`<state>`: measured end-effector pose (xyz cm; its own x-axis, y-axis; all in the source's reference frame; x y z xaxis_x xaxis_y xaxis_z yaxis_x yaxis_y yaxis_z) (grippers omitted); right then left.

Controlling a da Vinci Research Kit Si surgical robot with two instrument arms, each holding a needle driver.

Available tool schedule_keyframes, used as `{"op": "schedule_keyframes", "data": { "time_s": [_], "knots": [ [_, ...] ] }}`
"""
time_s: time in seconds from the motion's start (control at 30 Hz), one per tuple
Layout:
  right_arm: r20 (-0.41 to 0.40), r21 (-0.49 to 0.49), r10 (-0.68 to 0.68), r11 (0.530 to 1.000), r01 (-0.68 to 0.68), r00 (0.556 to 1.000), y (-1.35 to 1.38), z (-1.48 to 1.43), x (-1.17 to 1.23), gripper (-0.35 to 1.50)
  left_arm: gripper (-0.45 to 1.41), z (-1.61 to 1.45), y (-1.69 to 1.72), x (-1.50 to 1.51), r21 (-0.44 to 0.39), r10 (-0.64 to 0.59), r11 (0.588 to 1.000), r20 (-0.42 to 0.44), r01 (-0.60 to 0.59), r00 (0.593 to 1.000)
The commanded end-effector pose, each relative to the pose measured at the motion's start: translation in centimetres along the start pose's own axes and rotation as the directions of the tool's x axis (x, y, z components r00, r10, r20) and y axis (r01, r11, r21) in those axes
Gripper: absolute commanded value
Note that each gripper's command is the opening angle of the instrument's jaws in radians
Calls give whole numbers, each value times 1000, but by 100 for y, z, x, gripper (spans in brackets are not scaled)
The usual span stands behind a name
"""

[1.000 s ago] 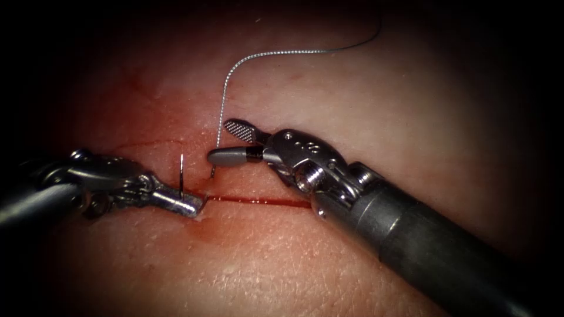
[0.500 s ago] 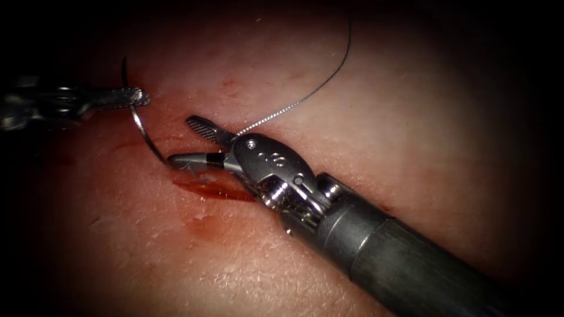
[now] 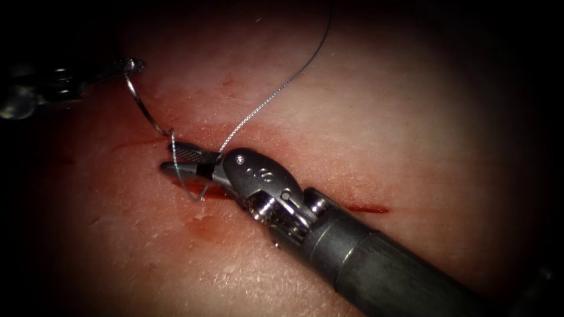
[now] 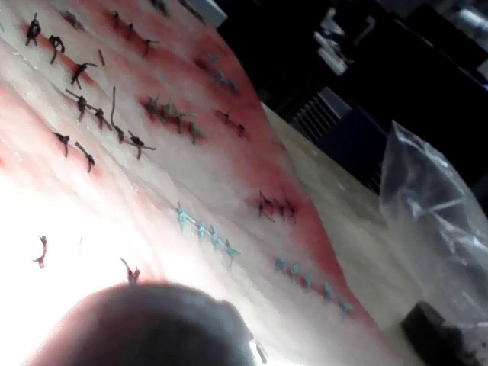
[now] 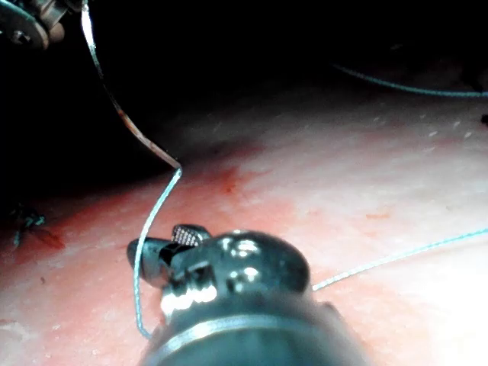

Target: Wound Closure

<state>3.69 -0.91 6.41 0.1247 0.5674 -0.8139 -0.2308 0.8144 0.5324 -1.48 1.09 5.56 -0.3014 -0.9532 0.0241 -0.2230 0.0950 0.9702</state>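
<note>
Since the earlier frame, left tool (image 3: 132, 64) has drawn the needle (image 3: 144, 108) further toward the upper left of the frame, out of the tissue (image 3: 382, 117); its jaws are pressed together on the needle near one end. Thread (image 3: 276, 91) trails from the needle's free end just left of the cut (image 3: 367, 208). Right tool (image 3: 176, 159) sits at the cut's left end, jaws slightly spread, pinching nothing
</note>
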Motion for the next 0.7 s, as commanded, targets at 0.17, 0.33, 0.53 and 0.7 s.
{"op": "schedule_keyframes", "data": {
  "time_s": [0.17,0.33,0.53,0.7],
  "knots": [
    [-9,-19,-54,998,53,999,20,-9,38,24,-45,4,-6,-10,10,16,1000,-4,-16,1000],
    [-9,-3,-49,999,49,999,28,-33,50,19,-45,-3,-14,-25,32,60,998,15,-61,998],
    [-10,-10,-97,995,97,995,32,-56,55,63,-45,-6,-15,-25,26,70,997,22,-70,997],
    [31,13,-282,959,282,959,15,-64,31,91,-45,-4,-21,-30,51,83,995,54,-86,995]
  ]
}}
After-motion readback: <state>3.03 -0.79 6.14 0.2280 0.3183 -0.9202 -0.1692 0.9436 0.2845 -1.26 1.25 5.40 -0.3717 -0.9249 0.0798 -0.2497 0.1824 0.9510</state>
